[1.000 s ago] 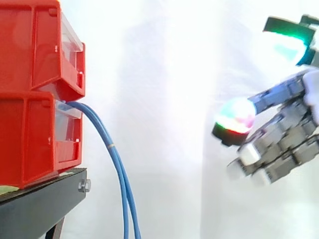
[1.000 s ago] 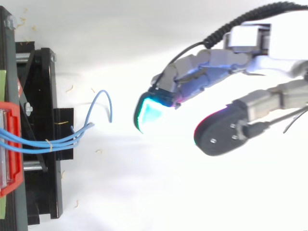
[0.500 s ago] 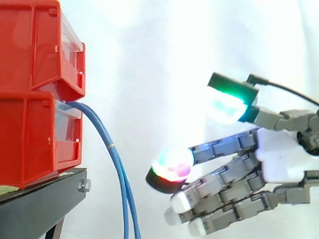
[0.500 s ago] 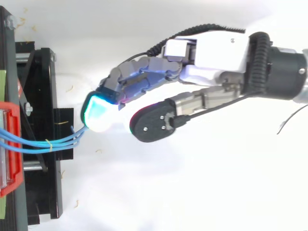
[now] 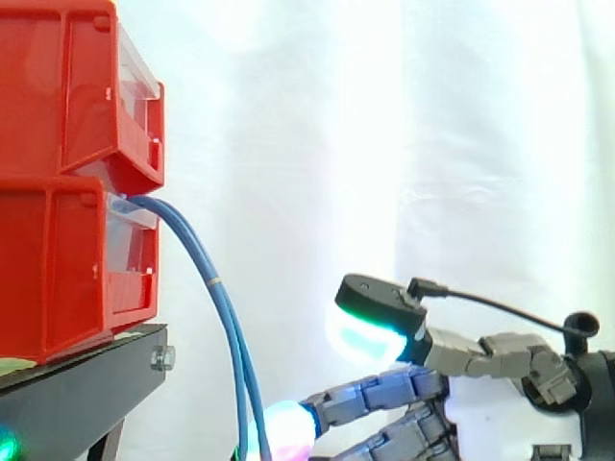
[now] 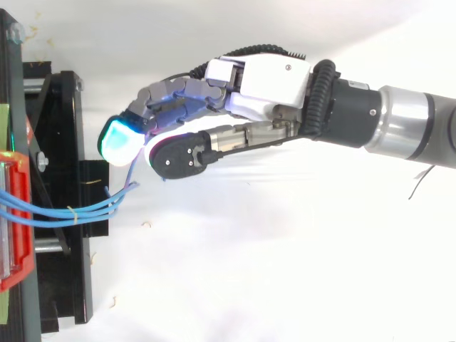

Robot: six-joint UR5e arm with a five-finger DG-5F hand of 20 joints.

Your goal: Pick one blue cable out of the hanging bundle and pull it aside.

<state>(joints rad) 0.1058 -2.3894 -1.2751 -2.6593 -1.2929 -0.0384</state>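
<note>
Open room is lying right of the cables [image 5: 228,322], before the curtain [image 5: 404,144]. The bins [image 5: 58,240] and stand [image 5: 86,382] are walling off the left, and the cables are hanging just beside them.

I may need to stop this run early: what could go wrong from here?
1. The blue cables hang packed together where the hand's fingertip reaches them, so it may hook several strands, not one.
2. The loose strand curving up beside the thumb is thin and could slip out before a pinch.
3. The cables run into the lower red bin; a hard pull might drag it.
</note>
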